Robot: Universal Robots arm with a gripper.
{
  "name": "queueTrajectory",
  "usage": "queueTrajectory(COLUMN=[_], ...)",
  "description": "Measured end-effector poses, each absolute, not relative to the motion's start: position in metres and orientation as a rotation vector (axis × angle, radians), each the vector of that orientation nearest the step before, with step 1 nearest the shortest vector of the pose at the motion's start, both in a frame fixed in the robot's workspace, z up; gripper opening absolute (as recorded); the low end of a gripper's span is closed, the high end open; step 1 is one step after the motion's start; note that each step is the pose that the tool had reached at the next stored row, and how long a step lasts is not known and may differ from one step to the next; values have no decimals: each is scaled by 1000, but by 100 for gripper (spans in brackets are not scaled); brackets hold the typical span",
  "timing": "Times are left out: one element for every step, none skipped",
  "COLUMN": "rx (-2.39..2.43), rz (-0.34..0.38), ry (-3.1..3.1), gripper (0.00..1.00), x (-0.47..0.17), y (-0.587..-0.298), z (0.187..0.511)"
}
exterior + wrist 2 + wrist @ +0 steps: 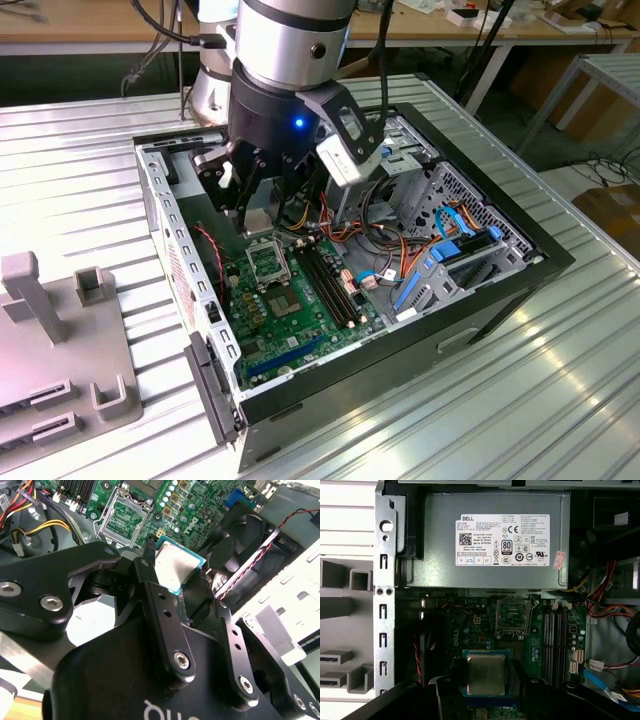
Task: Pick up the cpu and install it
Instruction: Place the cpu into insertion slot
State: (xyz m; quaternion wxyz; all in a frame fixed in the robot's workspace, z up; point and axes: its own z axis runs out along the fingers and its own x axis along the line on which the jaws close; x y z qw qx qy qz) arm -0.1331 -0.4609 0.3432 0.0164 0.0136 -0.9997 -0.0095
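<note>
Gripper is narrow, its fingers pinching the cpu by two opposite edges, metal top facing the wrist. The step in hand looks like carrying it to the socket. It's best done with the chip level, its edges square to the frame, a firm but light grip, and no drag across the pins. The cpu hangs above the green motherboard, near but apart from the open socket, inside the case. The power supply lies beyond.
</note>
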Motion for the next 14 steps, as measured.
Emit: queueTrajectory(rx=[42,42,42,42,42,42,42,42,42,42,42,42,42,42], rz=[-30,-30,-30,-30,-29,-29,-29,-29,-29,-30,-29,-30,-30,-30], ry=[-3108,-3108,-3108,-3108,-3108,-3108,-3108,-3108,-3108,-3108,-3108,-3108,-3108,-3108], gripper=[47,47,47,47,47,47,47,47,47,47,47,47,47,47], x=[-133,-133,-133,-133,-133,-133,-133,-133,-133,-133,-133,-133,-133,-133], y=[-461,-461,-461,-461,-461,-461,-461,-461,-461,-461,-461,-461,-461,-461], z=[343,342,342,341,341,341,340,340,340,340,340,340,340,340])
